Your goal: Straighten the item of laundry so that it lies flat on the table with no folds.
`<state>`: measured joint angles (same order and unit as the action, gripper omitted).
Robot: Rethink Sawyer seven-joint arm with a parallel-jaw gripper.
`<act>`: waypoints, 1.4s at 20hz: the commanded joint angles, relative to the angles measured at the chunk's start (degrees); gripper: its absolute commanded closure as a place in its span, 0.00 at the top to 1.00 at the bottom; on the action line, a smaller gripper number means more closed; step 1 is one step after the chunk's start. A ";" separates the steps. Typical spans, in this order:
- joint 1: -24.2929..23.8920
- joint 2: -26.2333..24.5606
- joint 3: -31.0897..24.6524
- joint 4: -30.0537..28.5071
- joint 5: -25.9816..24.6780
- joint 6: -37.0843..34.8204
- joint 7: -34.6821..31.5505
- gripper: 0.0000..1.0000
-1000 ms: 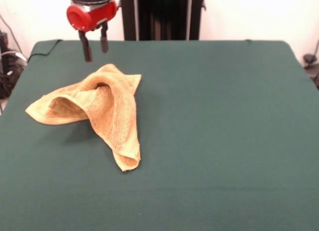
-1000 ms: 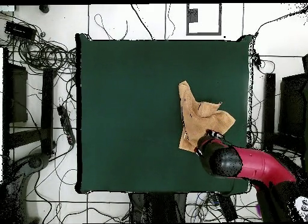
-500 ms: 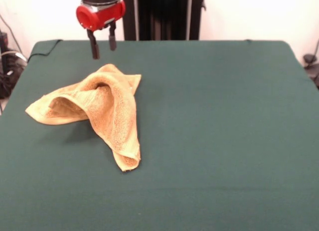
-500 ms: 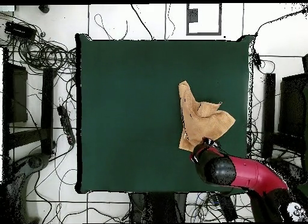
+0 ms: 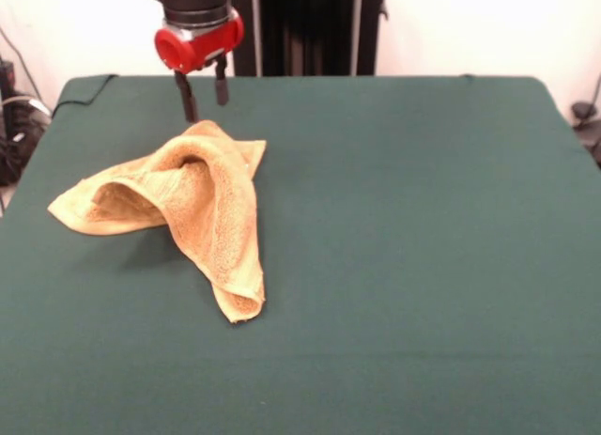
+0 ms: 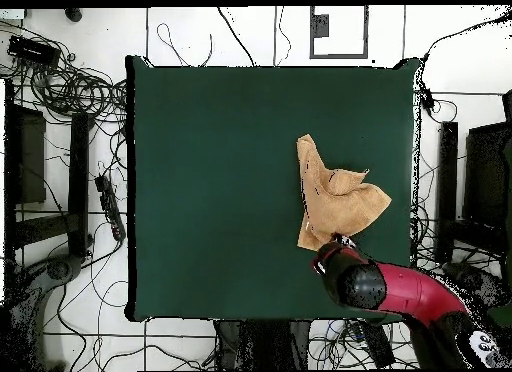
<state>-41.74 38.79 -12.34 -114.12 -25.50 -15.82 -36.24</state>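
White walls and a cable-strewn floor surround a bench [image 5: 423, 266] covered in dark green cloth. The towel [image 5: 188, 209] lies crumpled around 9 o'clock of the bench centre in the front view, doubled over itself: one lobe runs out toward 9 o'clock, a longer tongue trails down toward 6 o'clock, and a raised hump sits at the top where the layers arch up. In the overhead view the towel [image 6: 335, 200] shows toward 3 o'clock, near that bench edge. The claw [image 5: 204, 89] hangs just above and behind the hump, at about 12 o'clock from the towel, its two dark fingers [image 5: 187, 97] spread apart with a clear gap, nothing between them, not touching cloth. That position likely sets up a descent onto the top fold, the highest and easiest layer to pinch and pull open. The towel is far from flat, folds all remaining. No brand, label or readable writing shows; no tag visible.
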 commanded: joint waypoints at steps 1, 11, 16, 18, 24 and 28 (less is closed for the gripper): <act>3.16 -4.83 -1.13 -3.17 3.64 4.51 -17.54 1.00; 5.55 -7.32 0.73 -5.63 5.46 8.28 -20.47 1.00; 6.15 -8.59 0.28 -5.71 5.81 9.80 -21.11 1.00; 6.15 -9.95 0.02 -4.98 5.57 10.30 -21.04 1.00; 5.58 -13.95 -1.43 -1.36 5.07 10.56 -19.35 1.00; 5.50 -15.37 -2.69 1.02 4.96 9.93 -17.93 1.00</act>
<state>-38.17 27.04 -10.48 -117.42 -23.41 -7.98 -40.53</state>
